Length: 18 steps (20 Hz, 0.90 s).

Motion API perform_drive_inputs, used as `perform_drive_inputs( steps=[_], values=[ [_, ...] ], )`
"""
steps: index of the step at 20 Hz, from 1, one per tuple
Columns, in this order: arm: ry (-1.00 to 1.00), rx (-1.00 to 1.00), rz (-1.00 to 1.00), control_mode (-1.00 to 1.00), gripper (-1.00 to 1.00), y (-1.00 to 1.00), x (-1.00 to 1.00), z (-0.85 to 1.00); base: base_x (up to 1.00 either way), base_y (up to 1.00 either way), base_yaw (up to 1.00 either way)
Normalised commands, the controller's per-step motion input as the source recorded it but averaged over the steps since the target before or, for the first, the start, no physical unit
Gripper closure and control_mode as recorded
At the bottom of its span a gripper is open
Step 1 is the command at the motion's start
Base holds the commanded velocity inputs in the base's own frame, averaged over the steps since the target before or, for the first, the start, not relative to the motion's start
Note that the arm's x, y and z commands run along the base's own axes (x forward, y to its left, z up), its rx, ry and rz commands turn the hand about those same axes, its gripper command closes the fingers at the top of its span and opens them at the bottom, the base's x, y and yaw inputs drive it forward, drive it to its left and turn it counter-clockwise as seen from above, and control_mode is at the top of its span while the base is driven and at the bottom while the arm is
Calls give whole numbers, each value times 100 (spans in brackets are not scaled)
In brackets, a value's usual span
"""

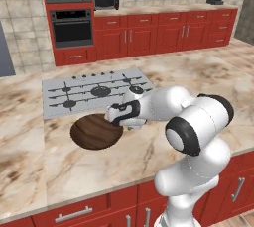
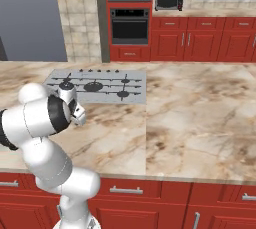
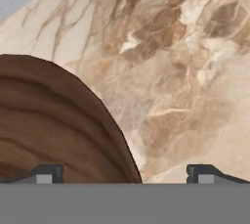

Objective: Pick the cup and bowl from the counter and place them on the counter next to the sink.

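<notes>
The wide dark-brown wood-grain bowl [image 1: 92,133] rests on the tan marble counter [image 1: 198,80], just in front of the cooktop. My gripper [image 1: 116,121] points down over the bowl's right rim. In the hand view the bowl [image 3: 49,120] covers the lower left, and its rim runs down between my two fingertips. The gripper [image 3: 126,175] is open: one fingertip is over the wood and the other over bare counter [image 3: 185,71], with nothing gripped. From the right base view my own arm hides the bowl. The cup and the sink are out of view.
A grey cooktop [image 1: 94,91] with black burners lies just behind the bowl, also seen as the cooktop [image 2: 100,85]. Bare counter [image 2: 200,108] stretches to the right. Red cabinets with a wall oven [image 1: 72,25] and a microwave [image 1: 105,1] stand across the aisle.
</notes>
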Motion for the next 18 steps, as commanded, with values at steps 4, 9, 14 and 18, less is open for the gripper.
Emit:
perform_drive_inputs(
  steps=[4, 9, 14, 18],
  values=[
    [1, 2, 0, -100, -100, 14, 26, -24, 0, 0, 0],
    [3, 2, 0, -100, -100, 10, 17, -35, 0, 0, 0],
    [1, 2, 0, -100, -100, 2, 2, -24, 0, 0, 0],
    [0, 0, 0, -100, -100, 12, 0, -3, 0, 0, 0]
  ],
)
